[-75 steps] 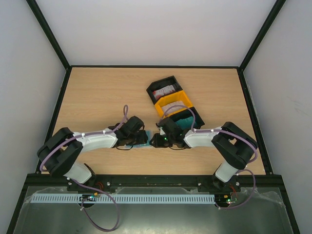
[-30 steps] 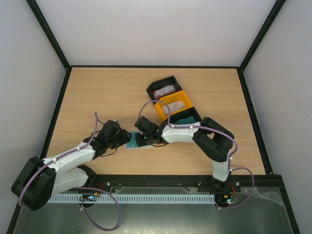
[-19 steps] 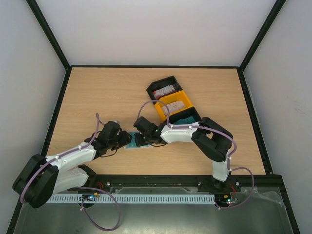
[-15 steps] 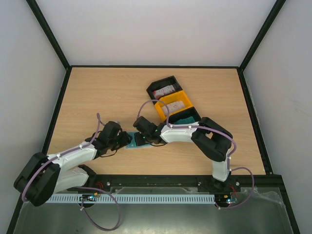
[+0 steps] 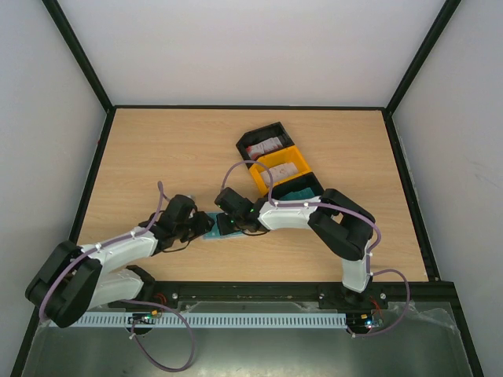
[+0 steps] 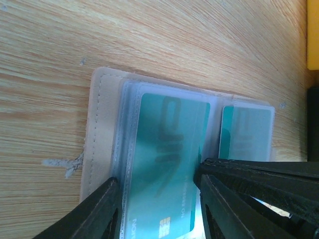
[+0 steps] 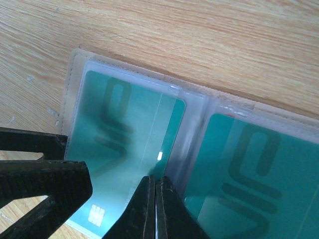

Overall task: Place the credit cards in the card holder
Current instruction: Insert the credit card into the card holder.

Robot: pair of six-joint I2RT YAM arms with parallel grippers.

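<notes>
The card holder (image 5: 214,229) lies open and flat on the table (image 5: 157,157), near the front and between the two grippers. Each of its clear sleeves shows a teal card, one on the left page (image 6: 169,144) and one on the right (image 6: 246,132). The left gripper (image 6: 159,181) has its jaws apart, one finger at each side of the left card's lower end. The right gripper (image 7: 152,181) is closed, its tips together at the inner edge of that card's sleeve, by the middle fold. Each gripper hides part of the holder from the other's camera.

Behind them sits the black-and-yellow tray (image 5: 257,174) with more cards in it. The right forearm and its cable cross just in front of its nearest compartment.

A second ago the grippers and holder were almost where they are now. Earlier still, both grippers were slightly further right and the holder lay about where it is now.
</notes>
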